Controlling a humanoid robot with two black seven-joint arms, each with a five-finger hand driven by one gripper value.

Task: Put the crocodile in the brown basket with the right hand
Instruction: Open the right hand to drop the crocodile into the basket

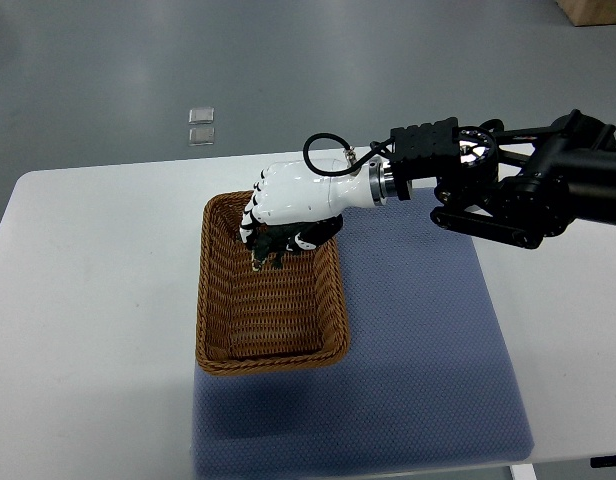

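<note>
A white table (pixel 88 300) lies under the right hand (pixel 288 200) and runs well out to its left, with a rounded corner up and to the left of the hand. A blue-grey mat (pixel 418 350) lies on the table below and to the right of the hand, reaching the table's near edge. Above the hand, past the table, is grey floor (pixel 288 60). Two small pale squares (pixel 201 125) lie on the floor up and left of the hand, one just beside the other. A tan box (pixel 596 10) shows far to the hand's upper right, cut off by the picture's corner.
</note>
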